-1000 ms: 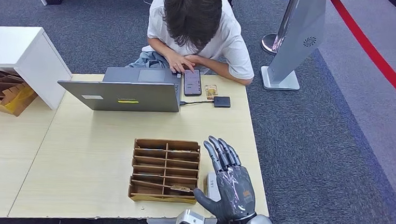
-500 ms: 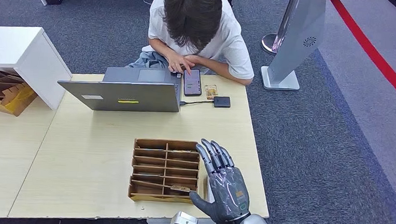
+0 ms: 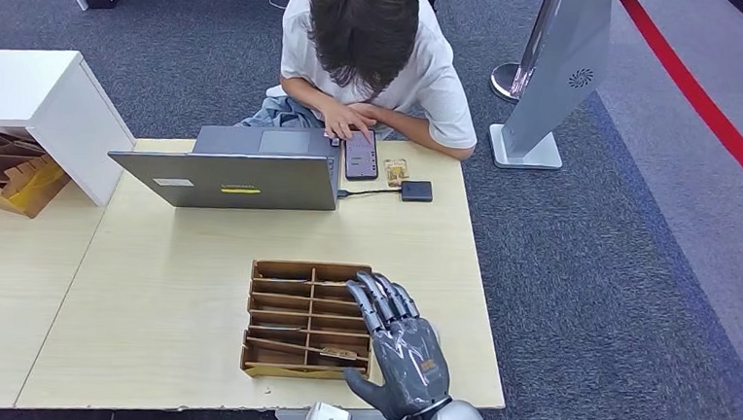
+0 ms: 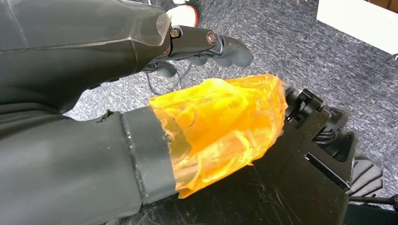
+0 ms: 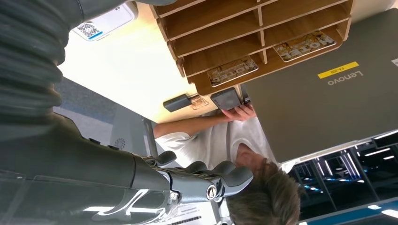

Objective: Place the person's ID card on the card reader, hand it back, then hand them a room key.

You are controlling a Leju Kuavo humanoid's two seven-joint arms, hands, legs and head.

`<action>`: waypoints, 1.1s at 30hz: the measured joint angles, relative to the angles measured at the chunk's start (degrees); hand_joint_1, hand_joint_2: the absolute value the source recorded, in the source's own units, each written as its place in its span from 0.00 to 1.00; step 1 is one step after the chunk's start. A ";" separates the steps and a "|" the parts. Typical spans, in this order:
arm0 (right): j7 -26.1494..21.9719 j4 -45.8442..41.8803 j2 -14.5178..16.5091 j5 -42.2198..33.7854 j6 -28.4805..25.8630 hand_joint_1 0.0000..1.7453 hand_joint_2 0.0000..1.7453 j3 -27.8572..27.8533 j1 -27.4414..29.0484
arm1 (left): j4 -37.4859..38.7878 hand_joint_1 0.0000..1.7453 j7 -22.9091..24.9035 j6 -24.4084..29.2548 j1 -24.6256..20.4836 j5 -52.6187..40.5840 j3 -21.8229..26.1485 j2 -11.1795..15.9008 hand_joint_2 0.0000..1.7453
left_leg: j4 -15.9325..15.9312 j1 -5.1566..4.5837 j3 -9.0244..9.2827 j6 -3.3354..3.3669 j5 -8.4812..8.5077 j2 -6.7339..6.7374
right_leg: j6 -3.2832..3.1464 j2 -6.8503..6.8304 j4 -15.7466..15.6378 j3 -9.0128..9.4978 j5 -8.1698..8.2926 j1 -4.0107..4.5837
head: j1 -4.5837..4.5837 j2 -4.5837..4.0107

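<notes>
The right hand (image 3: 400, 353) hovers flat and released, fingers spread and holding nothing, above the near right corner of the pale wooden worktop (image 3: 178, 286). Its fingertips overlap the right edge of the wooden card organizer (image 3: 308, 318), a slotted box standing near the worktop's front edge. Room key cards (image 5: 233, 70) lie in some of its slots, seen from the right wrist view, and one card (image 3: 338, 353) shows in a front slot just left of the thumb.

At the far edge the person (image 3: 372, 59) leans over a phone (image 3: 360, 156), one hand touching it. Just right of the phone lies the ID card (image 3: 395, 172), and beside that the small black card reader (image 3: 416, 190), cabled to the open laptop (image 3: 229, 167). The ID card sits beside the reader, not on it.

Bare worktop stretches between the organizer and the laptop, and along the whole left side. Grey carpet (image 3: 597, 282) lies beyond the right edge.

The left hand (image 4: 202, 47) hangs over the carpet with fingers extended open.
</notes>
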 joint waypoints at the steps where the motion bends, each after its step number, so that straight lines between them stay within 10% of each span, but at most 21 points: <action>1: 0.00 0.12 0.01 0.00 0.01 0.00 1.00 0.06 -0.05 | 0.00 0.00 0.00 -0.02 -0.04 0.00 0.00 0.01 0.00 | 0.00 0.00 0.00 0.00 0.00 0.00 | 0.00 0.00 0.00 0.00 0.00 0.00 | 0.00 0.00; 33: 1.06 1.90 0.31 1.37 2.85 0.00 1.00 2.50 -1.67 | 0.79 0.00 0.00 -0.62 -0.38 0.38 0.00 -0.04 0.00 | 0.00 0.00 0.00 0.01 0.02 0.00 | 0.00 0.00 0.01 0.00 0.00 0.00 | 0.00 0.00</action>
